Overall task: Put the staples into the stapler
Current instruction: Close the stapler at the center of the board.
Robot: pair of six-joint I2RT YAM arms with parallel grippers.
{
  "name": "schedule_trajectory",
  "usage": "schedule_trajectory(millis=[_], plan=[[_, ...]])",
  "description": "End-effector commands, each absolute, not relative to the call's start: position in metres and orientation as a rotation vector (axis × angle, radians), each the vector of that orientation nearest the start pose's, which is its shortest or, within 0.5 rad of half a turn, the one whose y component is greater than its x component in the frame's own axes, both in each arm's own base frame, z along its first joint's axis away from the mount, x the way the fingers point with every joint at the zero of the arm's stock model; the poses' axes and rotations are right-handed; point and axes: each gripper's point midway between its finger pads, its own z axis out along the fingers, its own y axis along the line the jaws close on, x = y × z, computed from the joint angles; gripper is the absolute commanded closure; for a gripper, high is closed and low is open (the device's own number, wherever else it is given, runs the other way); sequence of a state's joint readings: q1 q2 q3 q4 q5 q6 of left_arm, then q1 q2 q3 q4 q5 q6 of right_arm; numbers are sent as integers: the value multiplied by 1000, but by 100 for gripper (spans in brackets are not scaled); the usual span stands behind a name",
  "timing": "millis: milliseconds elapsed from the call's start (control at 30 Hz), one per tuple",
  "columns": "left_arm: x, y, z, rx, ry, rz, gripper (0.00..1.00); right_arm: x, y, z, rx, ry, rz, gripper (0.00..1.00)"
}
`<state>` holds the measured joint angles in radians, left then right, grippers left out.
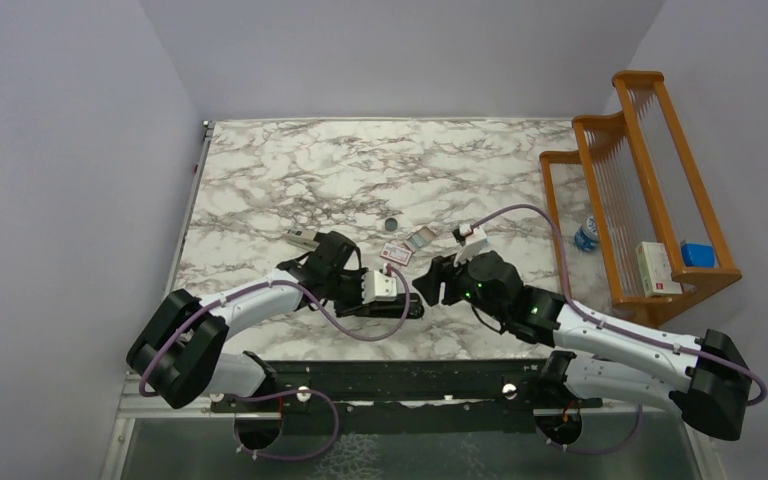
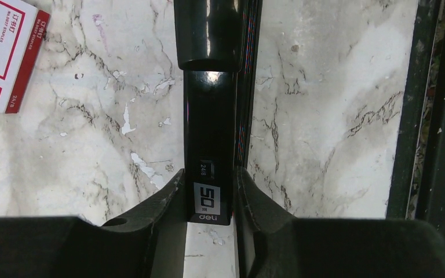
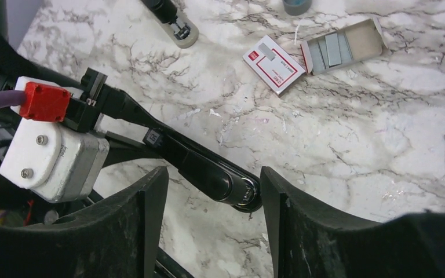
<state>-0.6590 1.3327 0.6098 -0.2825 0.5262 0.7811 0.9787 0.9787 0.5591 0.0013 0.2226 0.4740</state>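
Note:
The black stapler (image 2: 211, 116) lies on the marble table, closed as far as I can see. My left gripper (image 2: 210, 197) is shut on its labelled rear end; in the top view the left gripper (image 1: 385, 303) holds the stapler (image 1: 408, 310) pointing right. My right gripper (image 3: 211, 197) is open, its fingers well above the table and short of the stapler's front tip (image 3: 240, 191) without touching; it also shows in the top view (image 1: 426, 290). The staples (image 3: 331, 49) lie as grey strips in an open white tray beyond it, next to the white-and-red box sleeve (image 3: 273, 63).
A small dark disc (image 1: 391, 224) and a small dark-and-grey tool (image 1: 302, 238) lie farther back. A wooden rack (image 1: 650, 180) stands at the right with a blue-and-white cylinder (image 1: 587, 235) beside it. The table's near edge and black rail (image 2: 434, 116) are close.

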Motion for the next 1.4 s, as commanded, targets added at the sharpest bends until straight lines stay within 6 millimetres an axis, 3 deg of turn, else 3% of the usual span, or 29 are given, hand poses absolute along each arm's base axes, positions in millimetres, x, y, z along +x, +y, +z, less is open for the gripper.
schedule_trajectory(millis=[0,133,367,567,767,933,1100,1367], plan=[[201,-242,56,1615,1787,-662,100,214,248,147,-119,2061,693,36],[207,-246,62,1455,1865,-679,100,225,243,143,5,2074,754,31],[222,-243,71,1227,2040,-602,100,242,236,114,265,2157,965,26],[216,-256,74,1081,2161,-568,100,249,227,115,391,2058,995,23],[211,-276,65,805,2438,-617,100,249,221,112,493,2025,1021,23],[205,-289,52,733,2557,-625,100,245,216,99,616,2070,1014,18],[203,-297,53,693,2581,-642,100,235,218,85,735,2136,1050,14],[202,-302,48,681,2610,-651,100,227,240,57,847,2285,1115,8]])
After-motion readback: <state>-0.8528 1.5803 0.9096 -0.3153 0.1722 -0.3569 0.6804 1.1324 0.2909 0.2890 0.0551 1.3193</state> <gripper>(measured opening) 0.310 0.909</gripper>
